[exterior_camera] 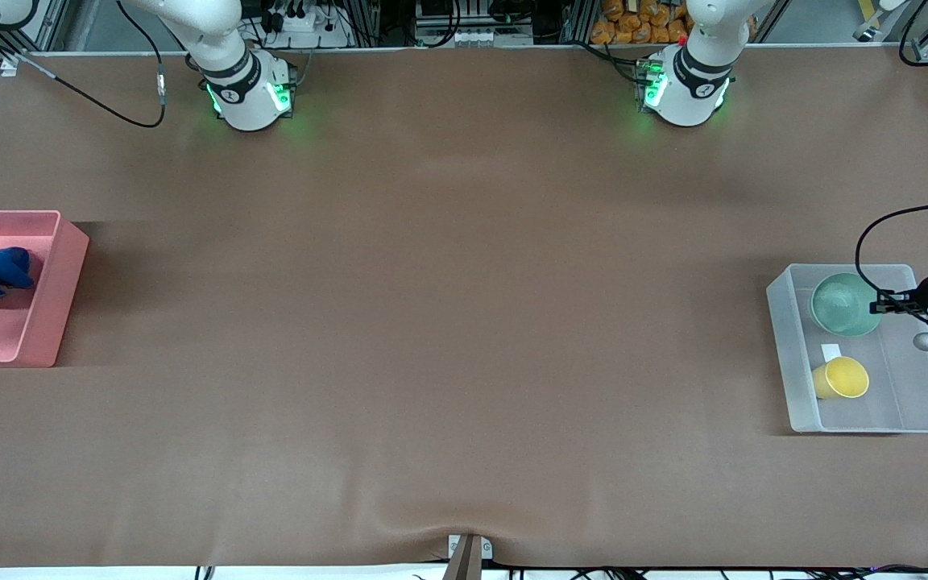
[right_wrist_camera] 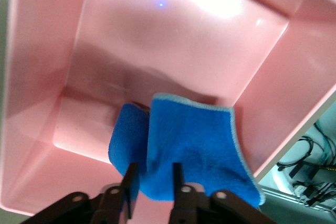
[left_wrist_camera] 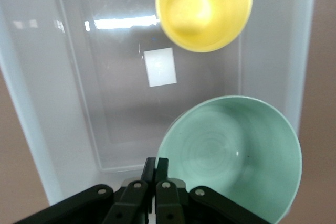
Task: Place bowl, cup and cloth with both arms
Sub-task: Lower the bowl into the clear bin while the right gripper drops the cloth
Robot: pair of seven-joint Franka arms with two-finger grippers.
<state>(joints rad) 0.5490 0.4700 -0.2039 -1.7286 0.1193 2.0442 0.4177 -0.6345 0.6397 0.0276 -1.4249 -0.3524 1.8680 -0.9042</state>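
Left hand is pinched closed on the bowl's rim, holding the bowl over the clear bin, while the right hand, fingers parted, has the cloth between them over the pink bin.

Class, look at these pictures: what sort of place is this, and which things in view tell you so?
Most likely a robotics lab or test bench. Two white arm bases lit green stand on a brown-covered table, cables and metal framing run along its edge, and plastic sorting bins, such as the pink bin, sit at each end.
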